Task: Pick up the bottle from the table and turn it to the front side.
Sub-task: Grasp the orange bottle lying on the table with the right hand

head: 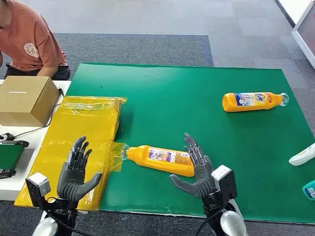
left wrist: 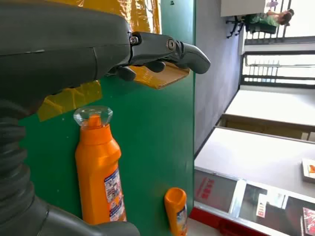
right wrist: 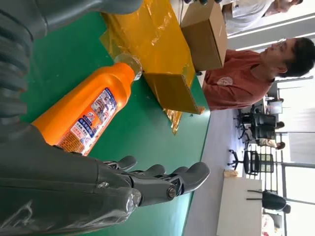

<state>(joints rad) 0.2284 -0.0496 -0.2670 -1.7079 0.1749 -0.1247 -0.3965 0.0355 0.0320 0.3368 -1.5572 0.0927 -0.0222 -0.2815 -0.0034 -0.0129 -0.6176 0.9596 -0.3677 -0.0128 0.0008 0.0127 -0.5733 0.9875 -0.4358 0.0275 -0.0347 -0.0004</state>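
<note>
The green table (head: 208, 83) carries everything that matters here, and the near bottle (head: 159, 160) is the landmark to work from. It lies flat on its side near the table's front edge, label up, its clear cap touching the edge of the yellow plastic bag (head: 78, 132) that lies over the table's left end. A second bottle (head: 252, 101) lies well away toward the far right, and a cardboard box (head: 26, 98) sits beyond the bag on a white side table, beside a person in an orange shirt (head: 31, 39).

The right hand (head: 196, 169) is at the near bottle's base end, fingers spread wide, palm facing the bottle, holding nothing. The left hand (head: 76, 169) hovers over the bag, well off from the cap, likewise spread and empty.

To do the pickup well, I would judge the right hand should close around the bottle's broad body, not the tapering neck, with thumb and fingers on opposite sides. A firm wrap matters: the smooth plastic could roll or slip once lifted and turned.
</note>
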